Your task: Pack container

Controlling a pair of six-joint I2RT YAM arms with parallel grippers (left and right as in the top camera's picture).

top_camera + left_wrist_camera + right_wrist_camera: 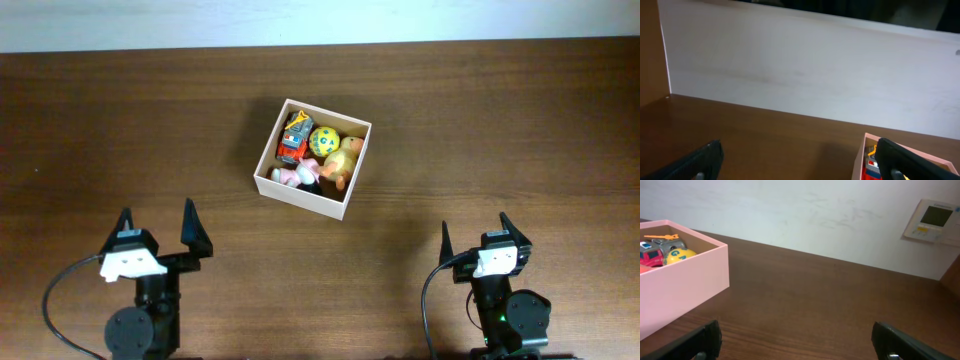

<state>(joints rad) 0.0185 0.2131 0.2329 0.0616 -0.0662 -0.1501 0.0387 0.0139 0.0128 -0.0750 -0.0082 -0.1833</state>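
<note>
Both claws are empty with the jaws spread wide: left gripper (157, 214), right gripper (475, 226). Both arms are tucked back at my near edge of the table (500, 120), wrists about level, fingers aimed forward at the far wall. The container (298, 197) sits mid-table, ahead of both claws, forward-right of the left one and forward-left of the right one. It's square, so there's no real long axis, but it's yawed, with one corner pointing back toward me. The left claw looks marginally nearer to its closest corner, though it's close to even. The wrist cams agree: the box clips the lower-right of the left view and fills the left of the right view. Inside are a red toy truck (293, 140), a yellow ball (324, 140), a yellow duck (346, 157) and a pink-and-white toy (293, 176), spread over most of the box. I see no loose toys on the table, so packing looks done or nearly so. Any further reach goes forward and inward.
</note>
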